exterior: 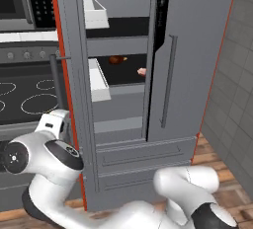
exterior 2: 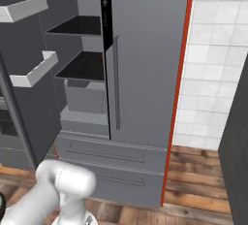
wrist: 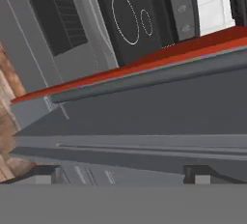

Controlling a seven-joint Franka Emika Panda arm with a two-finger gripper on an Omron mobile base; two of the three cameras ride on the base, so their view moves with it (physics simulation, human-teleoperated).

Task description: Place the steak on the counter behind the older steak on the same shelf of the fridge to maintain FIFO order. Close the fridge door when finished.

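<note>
Nearest you, the pincer [wrist: 123,172] is standing spread wide with nothing between its tips, low in the hand view, facing the grey outer face of the fridge door [exterior: 74,90]. That door is hanging open at centre-left of the left base view. Inside the fridge [exterior: 197,50], the steak [exterior: 116,59] is lying on the shelf [exterior: 123,75], with the older steak [exterior: 142,71] lower right of it, near the shelf's front edge.
</note>
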